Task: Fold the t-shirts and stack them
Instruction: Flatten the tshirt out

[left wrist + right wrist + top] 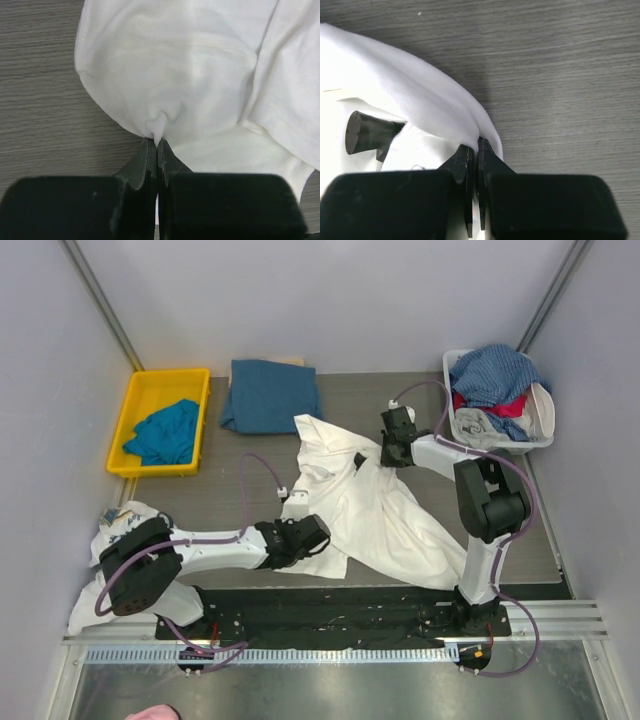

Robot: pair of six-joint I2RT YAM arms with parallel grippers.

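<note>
At the upper left of my overhead view sits a yellow bin (pixel 142 390) holding a crumpled teal cloth (pixel 165 432); at the upper right a white basket (pixel 462 425) is heaped with blue, red and grey laundry (pixel 495 375)

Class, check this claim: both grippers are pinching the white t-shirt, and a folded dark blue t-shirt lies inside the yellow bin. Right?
Not quite. The folded dark blue t-shirt lies on the table beside the yellow bin, as the top view shows. Both the left gripper and right gripper pinch the white t-shirt.

no readable text, labels or numbers
</note>
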